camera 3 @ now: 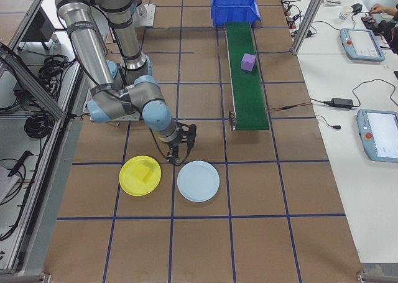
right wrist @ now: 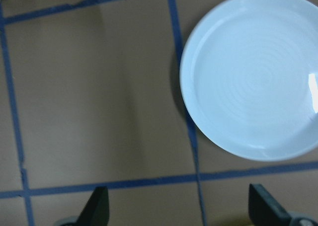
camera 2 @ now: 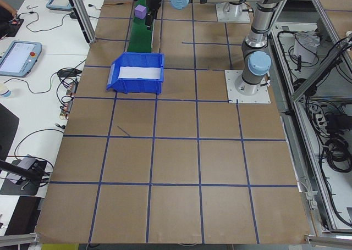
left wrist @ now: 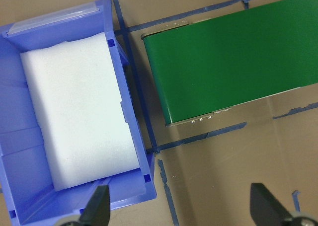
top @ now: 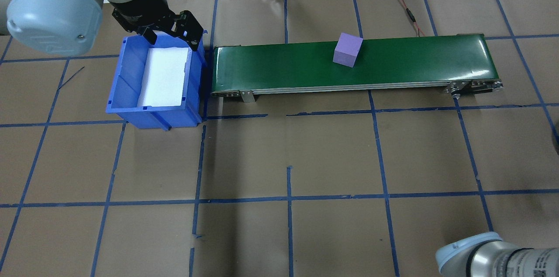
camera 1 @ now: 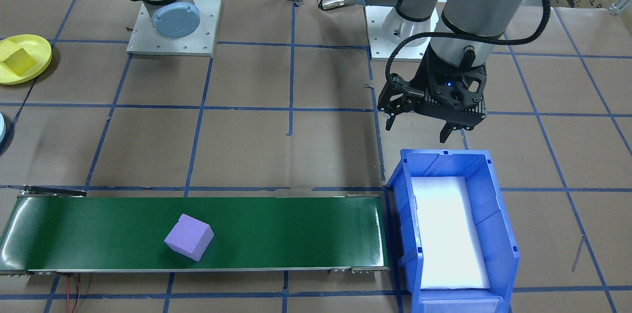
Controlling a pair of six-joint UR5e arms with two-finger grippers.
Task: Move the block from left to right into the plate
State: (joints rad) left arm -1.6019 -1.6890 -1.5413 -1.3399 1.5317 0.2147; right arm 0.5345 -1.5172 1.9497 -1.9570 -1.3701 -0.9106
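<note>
Now a purple block rides the belt while both tools are empty.

From the front view, the purple block (camera 1: 189, 237) lies tilted on the green conveyor belt (camera 1: 296, 229), well apart from the yellow plate (camera 1: 37, 49), which already holds a yellow cube (camera 1: 18, 61); the left tool (camera 1: 423, 123) hangs released near the blue bin (camera 1: 498, 214). From overhead, the block sits near the belt's middle. From the right side view, the right tool (camera 3: 180, 150) moves over the brown surface (camera 3: 199, 233) between the yellow plate and a pale blue plate (camera 3: 198, 181). The right wrist view shows its fingertips (right wrist: 97, 206) spread, with nothing held. To do this step well (my judgement), the right tool should meet the block near the belt's end, close squarely on two flat faces, then release low over the yellow plate, not the pale one.
</note>
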